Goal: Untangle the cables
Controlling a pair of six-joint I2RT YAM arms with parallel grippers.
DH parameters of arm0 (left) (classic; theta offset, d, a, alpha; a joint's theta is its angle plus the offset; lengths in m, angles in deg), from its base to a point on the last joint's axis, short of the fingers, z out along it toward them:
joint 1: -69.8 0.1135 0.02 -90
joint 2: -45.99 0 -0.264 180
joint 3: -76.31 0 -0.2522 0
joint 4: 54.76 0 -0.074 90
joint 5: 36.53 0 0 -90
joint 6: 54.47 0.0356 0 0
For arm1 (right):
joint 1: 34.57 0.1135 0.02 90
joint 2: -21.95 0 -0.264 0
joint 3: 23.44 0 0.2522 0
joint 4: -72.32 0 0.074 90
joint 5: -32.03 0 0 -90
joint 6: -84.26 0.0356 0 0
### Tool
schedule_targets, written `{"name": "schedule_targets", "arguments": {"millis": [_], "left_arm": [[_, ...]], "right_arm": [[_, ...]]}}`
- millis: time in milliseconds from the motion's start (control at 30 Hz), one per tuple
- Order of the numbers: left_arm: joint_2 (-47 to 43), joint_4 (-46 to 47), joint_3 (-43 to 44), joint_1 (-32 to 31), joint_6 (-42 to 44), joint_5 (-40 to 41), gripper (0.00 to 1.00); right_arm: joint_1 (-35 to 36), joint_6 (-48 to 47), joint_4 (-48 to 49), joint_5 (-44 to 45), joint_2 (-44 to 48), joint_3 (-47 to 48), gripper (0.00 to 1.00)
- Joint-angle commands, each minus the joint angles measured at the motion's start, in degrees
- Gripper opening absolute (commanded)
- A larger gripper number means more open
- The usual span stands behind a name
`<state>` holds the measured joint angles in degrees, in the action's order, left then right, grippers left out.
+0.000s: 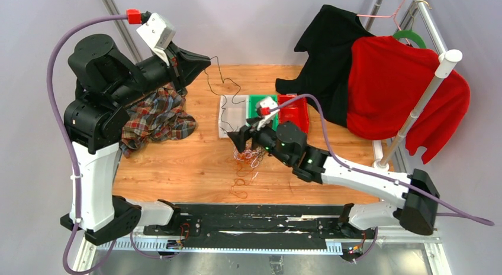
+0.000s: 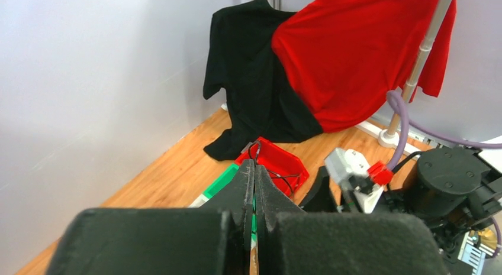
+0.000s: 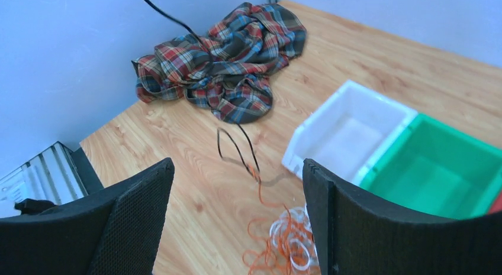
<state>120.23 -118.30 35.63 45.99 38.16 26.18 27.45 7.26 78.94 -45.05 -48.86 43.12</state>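
Left gripper (image 1: 207, 61): raised over the far-left part of the table (image 1: 177, 162), toward 11 o'clock in the top view. Jaws pressed together, clamped on the upper end of the black cable (image 1: 223, 81). Seen from the left wrist, a small black loop right at the closed fingertips (image 2: 245, 180).

Black cable: hangs from that pinch in loose bends toward 5 o'clock, passes in front of the white bin (image 1: 232, 118) in the top view and reaches down to the cable tangle (image 1: 250, 157).

Cable tangle: lies on the wood near the table's middle, a heap of thin orange and white loops. A few more orange loops (image 1: 238, 186) lie apart at 6 o'clock of it, nearer the table's front edge.

Right gripper (image 1: 240, 139): raised well above the middle of the table, just at 10 o'clock of the tangle. Jaws wide apart, gripping nothing. From the right wrist, black fingers (image 3: 139, 216) at either side of the view, with the tangle between them at 6 o'clock and a black loop above it.

White bin, green bin (image 1: 258, 103) and red bin (image 1: 294, 112): side by side in a row at 12 o'clock of the right gripper.

Plaid shirt (image 1: 157, 115): crumpled at 9 o'clock of the table, partly under the left arm.

Black shirt (image 1: 328, 56) and red shirt (image 1: 402, 86): hang on a rack (image 1: 426, 97) at 2 o'clock.
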Motion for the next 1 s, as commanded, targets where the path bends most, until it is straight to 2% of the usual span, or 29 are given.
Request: {"name": "schedule_targets", "arguments": {"millis": [0,100,233,333,500,567,700,800,967], "left_arm": [[-0.1,1.0,1.9,-0.3,-0.9,-1.2,0.0],[-0.1,0.9,3.2,-0.3,-1.3,-1.7,0.0],[0.1,1.0,5.6,-0.3,-1.5,-1.8,0.0],[0.4,0.9,9.1,-0.3,-1.0,-0.8,0.0],[1.1,1.7,14.9,-0.3,1.7,3.6,0.0],[0.7,3.2,15.1,-0.3,3.6,6.2,0.0],[-0.1,8.0,15.0,-0.3,6.2,11.5,0.0],[-0.4,12.5,14.9,-0.3,7.6,15.6,0.0],[-0.1,16.5,14.1,-0.3,8.0,17.9,0.0]], "right_arm": [[0.9,-6.4,2.4,-2.7,-8.3,5.2,0.79],[0.9,-8.1,8.1,-0.5,-14.7,6.6,0.79],[0.7,-8.3,5.6,2.1,-22.4,11.0,0.73],[0.4,-6.8,6.9,1.9,-25.1,9.4,0.7],[0.0,-1.9,8.7,2.0,-28.4,5.0,0.6],[0.0,0.1,10.0,1.8,-29.0,2.7,0.51],[0.0,2.6,10.6,1.0,-29.3,-1.0,0.23],[0.1,4.5,11.0,1.5,-28.8,-4.4,0.05],[0.0,6.8,13.2,2.0,-27.6,-9.4,0.04]]}}
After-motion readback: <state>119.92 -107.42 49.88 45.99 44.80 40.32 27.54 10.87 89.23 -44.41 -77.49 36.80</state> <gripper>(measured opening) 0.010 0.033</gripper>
